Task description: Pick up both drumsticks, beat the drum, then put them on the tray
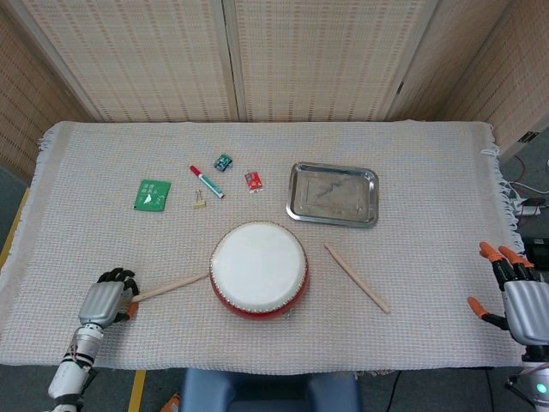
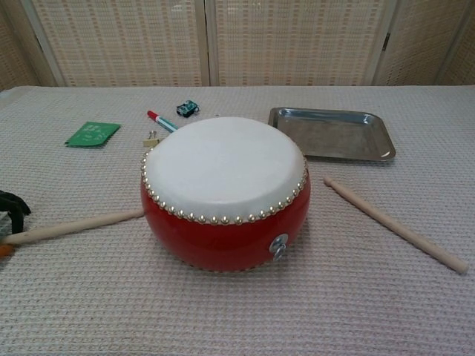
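Head view, left hand: the left hand (image 1: 105, 300) sits at 8 o'clock from the drum, fingers curled around the near end of the left drumstick (image 1: 171, 287), grasping it.
Chest view, left hand: dark fingers and an orange thumb tip show at the left edge, at the end of the same stick (image 2: 74, 226).
Left drumstick: lies low across the cloth, its far tip touching or just beside the drum's red wall at 9 o'clock; contact cannot be told.
Right hand: the right hand (image 1: 519, 296) stands at 3 o'clock, at the table's right edge, orange-tipped fingers spread apart, released and holding nothing; well apart from the right drumstick.
Drum: the drum (image 1: 258, 269) rests near the front middle of the table, white skin up, red body ringed with studs (image 2: 223, 193).
Right drumstick: the right drumstick (image 1: 357, 276) lies flat on the cloth at 3 o'clock from the drum, slanting from near the drum toward the front right (image 2: 393, 224).
Tray: the metal tray (image 1: 333, 195) sits at 1 o'clock from the drum, nothing in it.
Surface: a woven tablecloth (image 1: 429, 172) covers the table.
Other items, 10 to 12 o'clock: a green card (image 1: 152, 194), a red-capped marker (image 1: 206, 182), a binder clip (image 1: 200, 201), a small green part (image 1: 223, 162) and a small red part (image 1: 253, 180).
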Controlling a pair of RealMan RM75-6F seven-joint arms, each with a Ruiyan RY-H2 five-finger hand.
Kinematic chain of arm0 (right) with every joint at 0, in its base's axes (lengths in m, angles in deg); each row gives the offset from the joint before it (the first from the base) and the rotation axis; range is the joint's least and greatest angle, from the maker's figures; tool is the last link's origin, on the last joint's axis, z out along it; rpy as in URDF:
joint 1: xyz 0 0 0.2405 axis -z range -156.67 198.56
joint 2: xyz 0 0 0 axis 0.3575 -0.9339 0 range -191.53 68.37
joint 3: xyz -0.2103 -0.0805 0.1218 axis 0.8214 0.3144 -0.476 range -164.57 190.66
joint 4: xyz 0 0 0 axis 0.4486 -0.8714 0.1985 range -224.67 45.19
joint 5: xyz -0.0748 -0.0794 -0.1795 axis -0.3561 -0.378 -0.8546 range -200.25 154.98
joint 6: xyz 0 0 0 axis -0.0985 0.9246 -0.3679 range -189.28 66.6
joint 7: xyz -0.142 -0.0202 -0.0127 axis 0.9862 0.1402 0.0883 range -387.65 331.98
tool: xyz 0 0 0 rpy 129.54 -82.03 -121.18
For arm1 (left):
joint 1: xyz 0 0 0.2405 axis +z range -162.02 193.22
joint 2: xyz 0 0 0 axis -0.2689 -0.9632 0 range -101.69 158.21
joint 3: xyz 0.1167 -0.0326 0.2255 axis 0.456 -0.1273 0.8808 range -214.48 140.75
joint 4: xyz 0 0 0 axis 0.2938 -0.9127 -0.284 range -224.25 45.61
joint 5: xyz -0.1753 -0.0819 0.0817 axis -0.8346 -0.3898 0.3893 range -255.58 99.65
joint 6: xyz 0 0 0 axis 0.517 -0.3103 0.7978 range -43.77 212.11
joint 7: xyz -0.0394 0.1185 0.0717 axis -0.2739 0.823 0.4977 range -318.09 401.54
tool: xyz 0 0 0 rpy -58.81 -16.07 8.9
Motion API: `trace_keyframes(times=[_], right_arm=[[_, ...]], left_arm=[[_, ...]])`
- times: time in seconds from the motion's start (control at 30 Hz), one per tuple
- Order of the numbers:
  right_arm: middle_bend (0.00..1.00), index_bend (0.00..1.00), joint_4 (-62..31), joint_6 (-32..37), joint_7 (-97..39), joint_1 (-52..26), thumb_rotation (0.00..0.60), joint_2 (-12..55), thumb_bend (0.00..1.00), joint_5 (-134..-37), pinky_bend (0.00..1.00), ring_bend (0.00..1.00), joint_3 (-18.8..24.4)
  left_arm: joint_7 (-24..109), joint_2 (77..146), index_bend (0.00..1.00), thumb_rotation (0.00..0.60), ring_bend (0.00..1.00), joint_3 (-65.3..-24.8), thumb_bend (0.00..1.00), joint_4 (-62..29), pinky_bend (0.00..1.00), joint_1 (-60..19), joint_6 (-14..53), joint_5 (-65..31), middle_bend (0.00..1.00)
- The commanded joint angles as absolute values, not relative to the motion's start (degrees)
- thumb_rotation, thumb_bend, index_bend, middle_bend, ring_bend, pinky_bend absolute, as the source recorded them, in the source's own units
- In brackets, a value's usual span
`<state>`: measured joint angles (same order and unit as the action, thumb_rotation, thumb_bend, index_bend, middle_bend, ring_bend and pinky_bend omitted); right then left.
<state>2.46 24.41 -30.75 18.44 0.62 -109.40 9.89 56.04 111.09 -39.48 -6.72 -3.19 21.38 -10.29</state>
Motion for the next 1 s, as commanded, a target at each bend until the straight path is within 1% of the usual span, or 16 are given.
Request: trace_keyframes(times=[0.03, 0.23, 0.43, 0.5, 0.6, 0.63, 0.67, 0.77, 0.83, 0.9, 1.0], right_arm=[[0.2, 0.09, 2.7, 23.78, -31.56, 18.48, 0.6, 0.55, 0.15, -108.87, 0.18, 0.07, 10.21], [0.2, 0.09, 3.1, 23.78, -31.5, 18.64, 0.6, 0.47, 0.15, -108.9, 0.18, 0.07, 10.4], [0.2, 0.09, 4.28, 22.32, -30.94, 18.64, 0.6, -0.17, 0.15, -108.49, 0.18, 0.07, 11.18], [0.19, 0.09, 4.93, 21.16, -30.56, 18.45, 0.6, -0.61, 0.15, -108.11, 0.18, 0.06, 11.55], [0.18, 0.09, 5.81, 19.64, -30.04, 17.95, 0.6, -1.35, 0.15, -108.13, 0.18, 0.05, 12.01], [0.18, 0.08, 6.09, 19.29, -29.79, 17.74, 0.6, -1.61, 0.15, -108.42, 0.17, 0.04, 12.17], [0.18, 0.08, 6.4, 19.09, -29.43, 17.56, 0.6, -1.9, 0.15, -108.78, 0.17, 0.04, 12.29], [0.18, 0.08, 7.03, 19.35, -28.51, 17.38, 0.6, -2.3, 0.15, -109.67, 0.16, 0.03, 12.41], [0.18, 0.08, 7.33, 19.62, -28.17, 17.36, 0.6, -2.42, 0.15, -110.03, 0.16, 0.03, 12.42], [0.18, 0.08, 7.43, 19.84, -28.09, 17.35, 0.6, -2.42, 0.15, -110.27, 0.16, 0.03, 12.4], [0.18, 0.08, 7.44, 20.1, -28.28, 17.31, 0.6, -2.37, 0.15, -110.59, 0.16, 0.03, 12.39]], left_arm=[[54.38, 110.12, 0.64, 0.6, 0.11, -38.65, 0.39, -7.1, 0.16, -2.29, 20.0, -8.37, 0.22], [48.84, 107.73, 0.67, 0.6, 0.13, -36.78, 0.39, -9.24, 0.16, -0.81, 17.35, -2.81, 0.25], [39.9, 105.08, 0.68, 0.6, 0.13, -34.96, 0.39, -14.14, 0.14, -0.52, 18.72, 0.96, 0.26], [39.13, 104.14, 0.63, 0.6, 0.13, -34.46, 0.39, -14.69, 0.14, -0.72, 20.83, 0.42, 0.24], [40.05, 103.66, 0.45, 0.6, 0.11, -34.45, 0.39, -14.44, 0.13, -0.7, 22.25, -0.83, 0.2], [40.54, 103.6, 0.37, 0.6, 0.1, -34.51, 0.39, -14.28, 0.13, -0.59, 22.44, -1.3, 0.18], [41.25, 103.53, 0.3, 0.6, 0.1, -34.63, 0.39, -13.96, 0.13, -0.45, 22.57, -1.9, 0.17], [42.53, 103.44, 0.2, 0.6, 0.08, -35.15, 0.39, -12.8, 0.13, -0.03, 22.17, -3.04, 0.14], [42.88, 103.62, 0.18, 0.6, 0.08, -35.71, 0.39, -11.84, 0.13, 0.21, 21.44, -3.5, 0.14], [42.8, 104.16, 0.19, 0.6, 0.08, -36.37, 0.39, -10.56, 0.12, 0.4, 20.26, -3.34, 0.14], [42.93, 105.4, 0.25, 0.6, 0.08, -36.86, 0.39, -8.9, 0.12, 0.23, 19.15, -2.32, 0.14]])
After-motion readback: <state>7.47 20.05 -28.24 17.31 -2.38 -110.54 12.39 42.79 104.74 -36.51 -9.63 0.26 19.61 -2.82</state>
